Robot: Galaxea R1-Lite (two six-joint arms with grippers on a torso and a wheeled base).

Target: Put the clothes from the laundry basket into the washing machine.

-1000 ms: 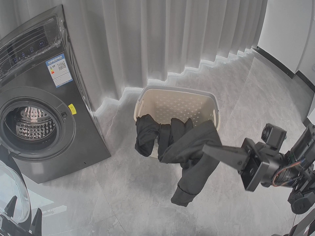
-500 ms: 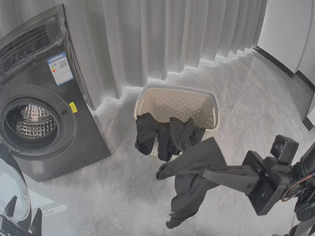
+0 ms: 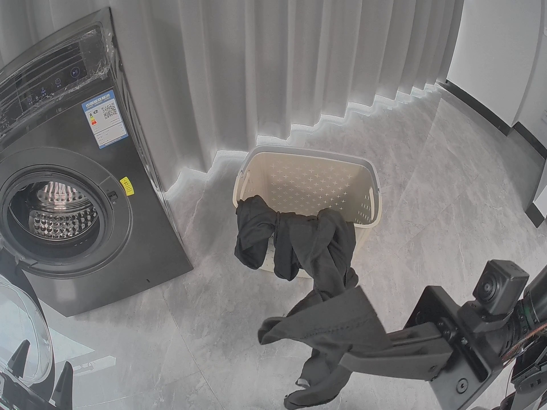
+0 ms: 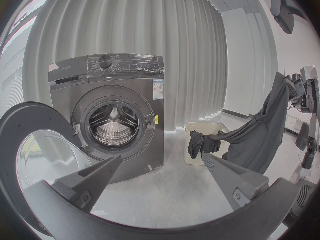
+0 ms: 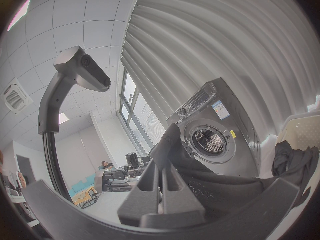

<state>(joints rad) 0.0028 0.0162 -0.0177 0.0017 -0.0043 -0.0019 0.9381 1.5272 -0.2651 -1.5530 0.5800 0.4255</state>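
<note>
From the head, the right gripper (image 3: 356,363) is low at the right, its fingers clamped on a black garment (image 3: 325,326) that hangs above the grey marble-look floor (image 3: 216,314). The cloth runs up from there to the near rim of the cream perforated plastic laundry basket (image 3: 310,154), where more black cloth is draped over the edge and down the outside. The basket stands beside the white pleated curtain (image 3: 256,58). To its left is the dark grey front-loading washing machine (image 3: 137,240), with its round glass door (image 3: 23,326) swung open and its steel drum (image 3: 57,214) exposed. The left gripper (image 3: 44,365) is just beside the door.

From the left wrist, the left gripper (image 4: 160,159) has its fingers spread wide with nothing between them. It faces the washing machine (image 4: 155,134) and the basket (image 4: 200,125). The garment (image 4: 263,130) stretches from the basket rim up to the right gripper (image 4: 293,84).

From the right wrist, the right gripper (image 5: 160,180) has its fingers pressed together on the garment (image 5: 206,184), whose far end lies over the basket (image 5: 300,130).
</note>
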